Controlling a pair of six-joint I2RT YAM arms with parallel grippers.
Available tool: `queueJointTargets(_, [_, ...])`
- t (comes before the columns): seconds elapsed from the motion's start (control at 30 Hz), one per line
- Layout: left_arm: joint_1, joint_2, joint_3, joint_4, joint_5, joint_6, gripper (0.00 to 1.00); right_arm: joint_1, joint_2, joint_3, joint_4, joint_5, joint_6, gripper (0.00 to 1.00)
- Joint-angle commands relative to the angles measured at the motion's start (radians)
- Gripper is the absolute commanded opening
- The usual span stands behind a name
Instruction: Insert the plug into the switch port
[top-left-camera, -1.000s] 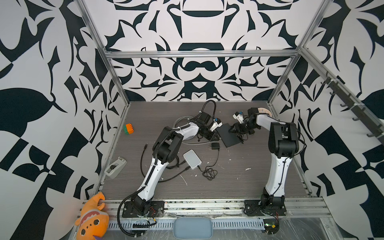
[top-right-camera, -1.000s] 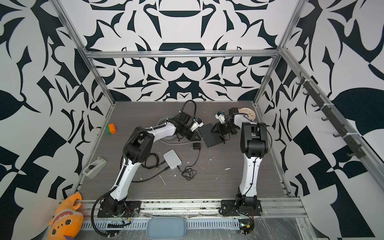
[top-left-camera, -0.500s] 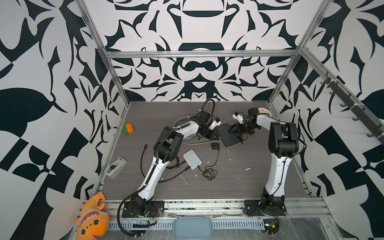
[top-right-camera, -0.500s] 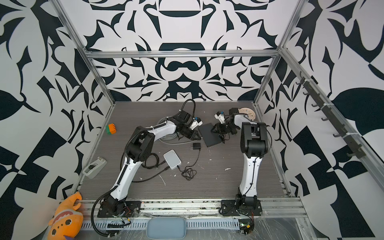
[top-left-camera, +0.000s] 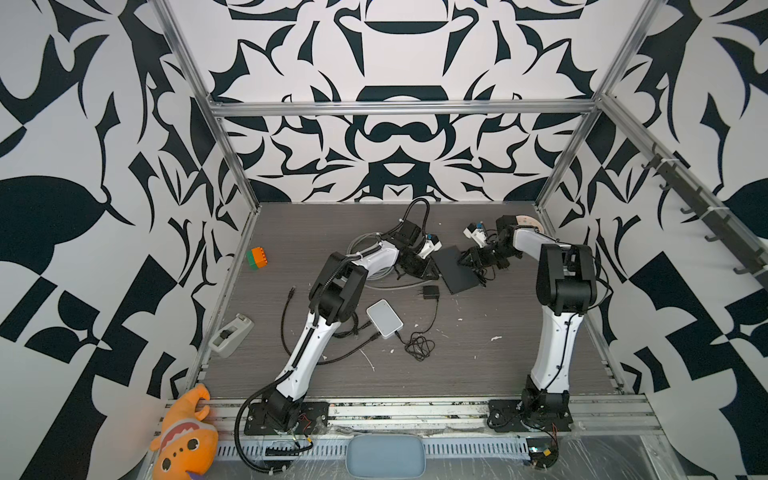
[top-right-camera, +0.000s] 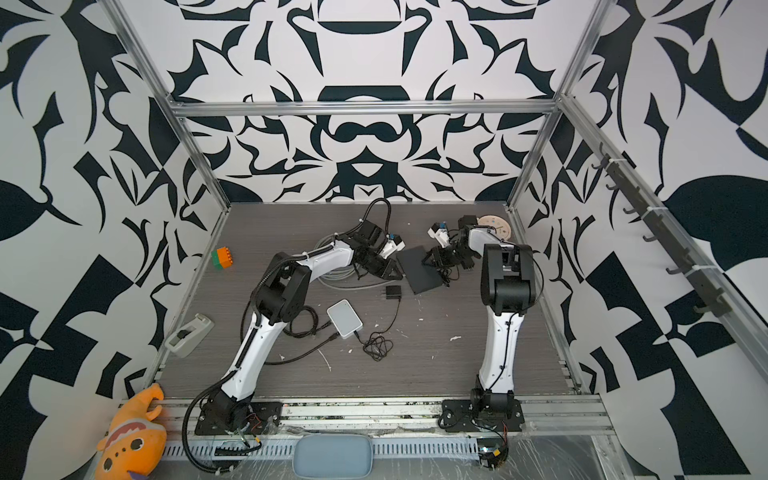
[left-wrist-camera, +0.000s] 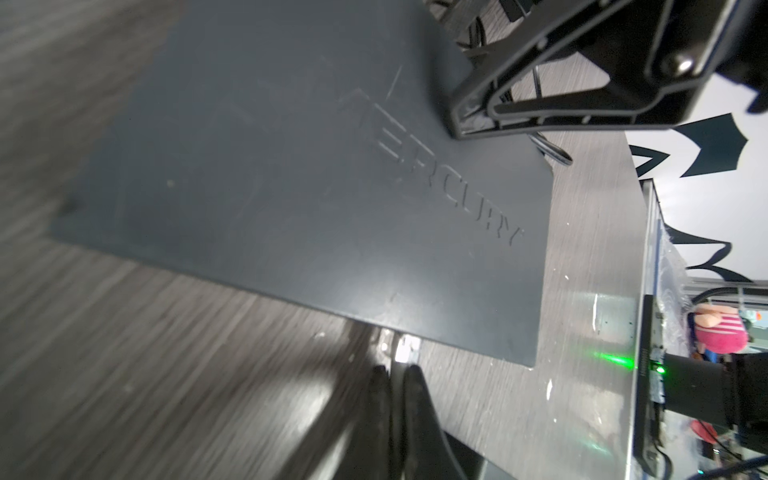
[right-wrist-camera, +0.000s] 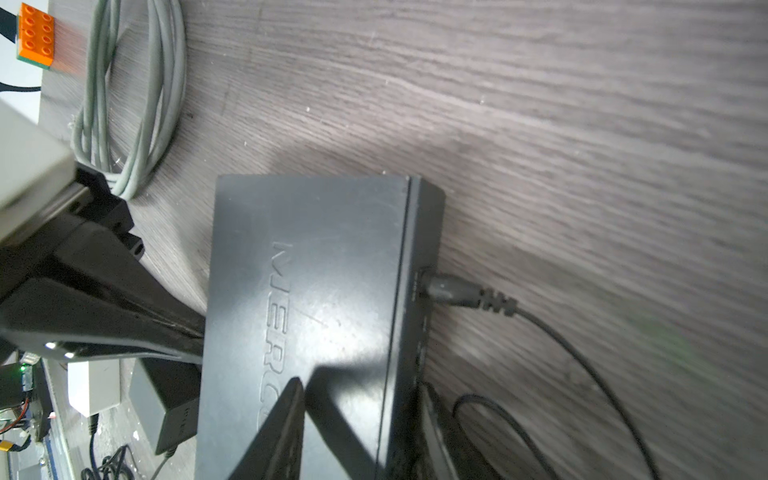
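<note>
Black switch (top-left-camera: 457, 270) lay flat on the table (right-wrist-camera: 582, 124), back centre, between the two arms. Seen from the right wrist, the plug (right-wrist-camera: 451, 289) sat in a port on the side face. The port itself was hidden behind the plug body, so depth of seating was unclear. Its thin cord (right-wrist-camera: 582, 361) ran out of frame.

Jaws of the right gripper (right-wrist-camera: 360, 384) stood apart. One finger lay over the top face, covering the end of the raised lettering, and the other sat low beside the port face. Contact was not discernible.

The left gripper (left-wrist-camera: 397, 386) was pinched together on something thin, tips at the switch's opposite edge; touching or just short, unclear. In both top views the plug was too small to find.
</note>
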Motion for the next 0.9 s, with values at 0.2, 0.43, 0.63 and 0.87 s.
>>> queueJointTargets(0.2, [0.008,0.055,-0.008,0.592,0.083,-0.32,0.0,0.145,0.045,-0.07,-0.257,-0.296,-0.037,0.39])
queueJointTargets(0.43, [0.003,0.082,0.035,0.604,0.136,-0.345,0.0,0.146,0.073,-0.039,-0.323,-0.321,-0.094,0.37])
queueJointTargets(0.63, [0.013,0.102,0.049,0.701,0.146,-0.431,0.0,0.149,0.054,-0.059,-0.337,-0.341,-0.118,0.37])
queueJointTargets(0.87, [0.059,0.062,-0.102,0.917,0.124,-0.627,0.0,0.15,0.039,-0.089,-0.311,-0.323,-0.079,0.37])
